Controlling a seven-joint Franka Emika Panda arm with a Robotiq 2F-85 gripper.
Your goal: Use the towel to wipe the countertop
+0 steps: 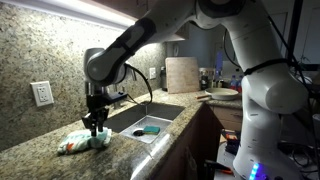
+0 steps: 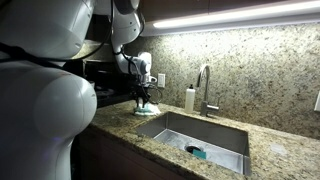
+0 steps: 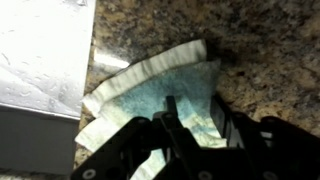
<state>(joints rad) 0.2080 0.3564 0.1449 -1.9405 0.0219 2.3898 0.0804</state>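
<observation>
Hovering at lower left in an exterior view, the gripper [image 1: 95, 127] is partly open above the pale-blue towel [image 1: 83, 144] on the granite countertop [image 1: 122, 152] beside the sink [image 1: 128, 120].

One towel [image 1: 83, 143], perhaps one soap bottle [image 2: 190, 99]
</observation>
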